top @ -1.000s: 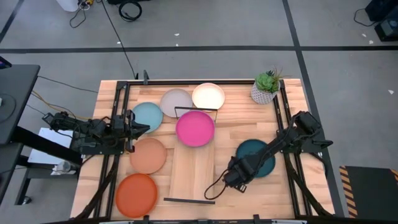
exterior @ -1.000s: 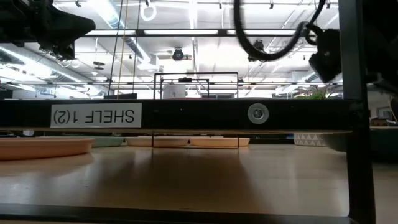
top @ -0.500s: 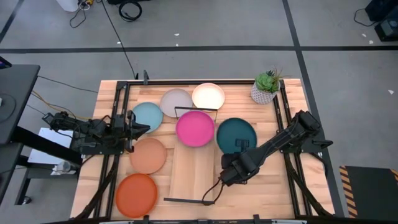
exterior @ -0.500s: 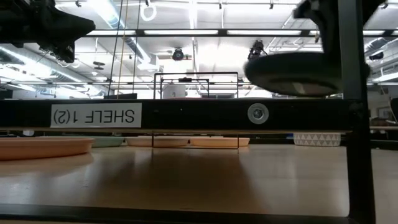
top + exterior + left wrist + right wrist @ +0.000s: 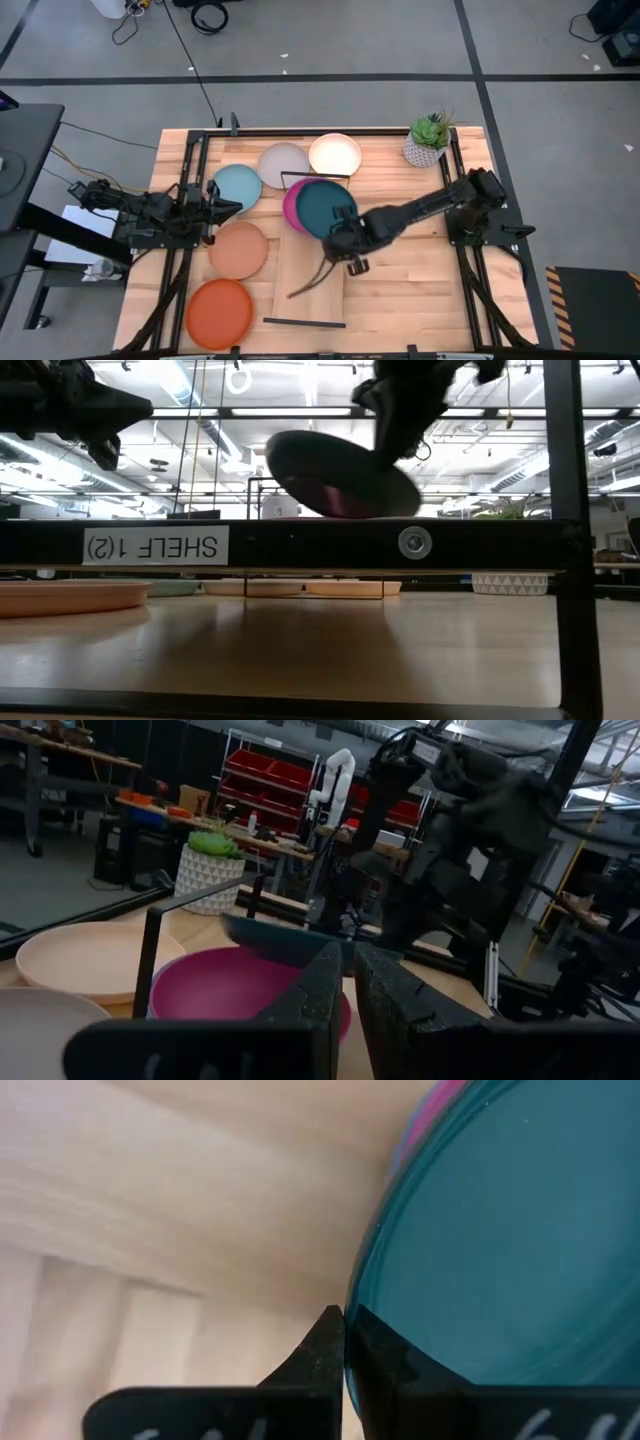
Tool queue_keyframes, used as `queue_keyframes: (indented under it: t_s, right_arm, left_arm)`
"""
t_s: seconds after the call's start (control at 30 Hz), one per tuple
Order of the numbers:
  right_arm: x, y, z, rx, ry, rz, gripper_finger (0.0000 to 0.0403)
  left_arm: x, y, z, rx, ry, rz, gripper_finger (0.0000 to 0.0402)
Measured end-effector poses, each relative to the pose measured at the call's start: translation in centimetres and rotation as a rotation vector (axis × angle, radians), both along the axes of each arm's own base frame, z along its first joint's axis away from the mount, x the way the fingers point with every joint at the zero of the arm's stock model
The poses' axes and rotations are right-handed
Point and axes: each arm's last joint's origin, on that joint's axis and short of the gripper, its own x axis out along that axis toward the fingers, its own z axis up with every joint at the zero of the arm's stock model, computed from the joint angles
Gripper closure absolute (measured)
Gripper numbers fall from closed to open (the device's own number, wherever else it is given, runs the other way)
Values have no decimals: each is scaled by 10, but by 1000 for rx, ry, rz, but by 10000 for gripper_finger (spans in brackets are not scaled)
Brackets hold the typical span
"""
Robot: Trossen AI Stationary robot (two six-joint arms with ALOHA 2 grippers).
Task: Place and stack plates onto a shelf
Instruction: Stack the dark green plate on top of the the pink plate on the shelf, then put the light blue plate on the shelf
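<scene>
Over the light-wood shelf, the right gripper pinches the rim of the dark teal plate, held tilted in the air and overlapping the magenta plate lying on the board. The low view shows a label reading "SHELF 1(2)", upside down. The left gripper, fingers nearly closed and empty, waits beside the light blue plate.

Around the magenta plate: dark teal plate over it, cream, grey, light blue, peach, orange; light-wood shelf beneath.
</scene>
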Motion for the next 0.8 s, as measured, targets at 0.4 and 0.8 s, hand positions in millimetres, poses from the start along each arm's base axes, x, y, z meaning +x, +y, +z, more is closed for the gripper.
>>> queue_keyframes:
  t_s: [0.4, 0.8]
  right_arm:
    - [19, -38, -10, 52, -73, 19, 338]
    - [7, -31, -1, 86, -13, -141, 252]
  left_arm:
    - [0, 0, -1, -17, 11, -3, 363]
    - [1, 0, -5, -8, 48, -3, 363]
